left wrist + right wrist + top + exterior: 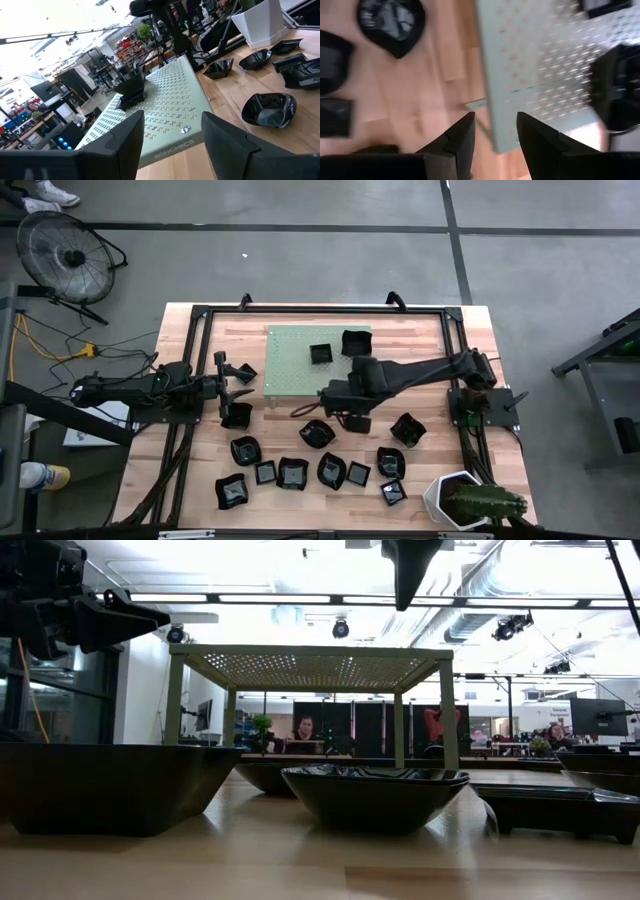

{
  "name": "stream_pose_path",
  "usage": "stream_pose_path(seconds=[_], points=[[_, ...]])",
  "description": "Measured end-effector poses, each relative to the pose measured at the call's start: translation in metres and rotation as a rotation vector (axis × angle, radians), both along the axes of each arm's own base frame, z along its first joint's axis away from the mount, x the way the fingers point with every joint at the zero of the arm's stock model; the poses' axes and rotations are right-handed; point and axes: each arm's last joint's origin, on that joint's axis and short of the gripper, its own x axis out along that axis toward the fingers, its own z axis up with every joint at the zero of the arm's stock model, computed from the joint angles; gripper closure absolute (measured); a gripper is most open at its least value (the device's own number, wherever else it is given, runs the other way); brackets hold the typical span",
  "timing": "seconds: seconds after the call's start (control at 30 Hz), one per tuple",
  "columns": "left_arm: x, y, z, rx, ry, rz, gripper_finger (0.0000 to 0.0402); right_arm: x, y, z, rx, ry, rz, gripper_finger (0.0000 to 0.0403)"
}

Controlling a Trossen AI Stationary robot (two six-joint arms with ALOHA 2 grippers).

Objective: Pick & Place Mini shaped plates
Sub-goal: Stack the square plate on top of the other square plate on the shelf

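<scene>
Several mini shaped plates, small glossy black dishes, lie on the wooden table's near half, among them one [318,434] and another [407,429]. Two more [320,354] [356,341] sit on top of a pale green perforated shelf [300,365]. My right gripper [335,395] hangs open over the shelf's near edge [492,120], pointing steeply down, with nothing between its fingers. My left gripper [238,375] waits at the table's left, level and open, facing the shelf [170,105]; a plate [131,92] shows on it.
A white hexagonal pot [452,498] with a green plant stands at the near right corner. The shelf stands on legs [175,700] with room beneath it. A black frame [200,315] runs around the table. One plate [237,415] lies close by my left gripper.
</scene>
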Motion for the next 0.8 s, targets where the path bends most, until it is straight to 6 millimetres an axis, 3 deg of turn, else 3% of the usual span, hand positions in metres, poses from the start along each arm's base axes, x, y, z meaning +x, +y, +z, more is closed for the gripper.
stream_pose_path(seconds=[0.27,0.53,0.8], points=[[0.000,0.000,-0.001,0.000,0.006,0.000,0.0208,-0.005,0.022,-0.002,0.075,0.009,0.007,0.0263],[0.000,0.000,-0.002,0.000,0.016,0.000,0.0208,-0.036,0.053,-0.032,0.166,0.105,0.010,0.0263],[0.000,0.000,-0.002,0.000,0.017,0.000,0.0208,-0.071,0.098,-0.074,0.418,0.091,0.067,0.0263]])
